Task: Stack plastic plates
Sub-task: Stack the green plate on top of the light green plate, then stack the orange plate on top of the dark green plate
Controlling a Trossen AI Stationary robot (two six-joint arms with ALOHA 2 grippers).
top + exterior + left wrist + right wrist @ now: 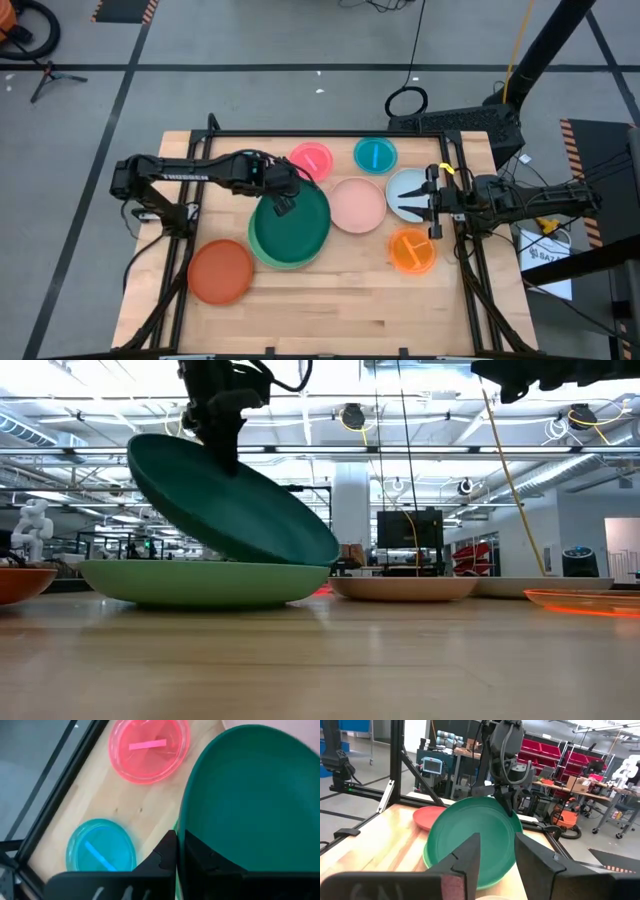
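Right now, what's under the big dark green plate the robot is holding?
Under the tilted dark green plate, pinched by the left gripper, sits the light green plate on the table. Its lower edge rests on it. The light plate's middle is covered.

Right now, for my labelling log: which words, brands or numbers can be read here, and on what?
"TROSSEN": white letters along the left arm, only just legible in the high view.
White sheet beside the right arm: print too small to read.
Dark green plate and the other plates: no text.
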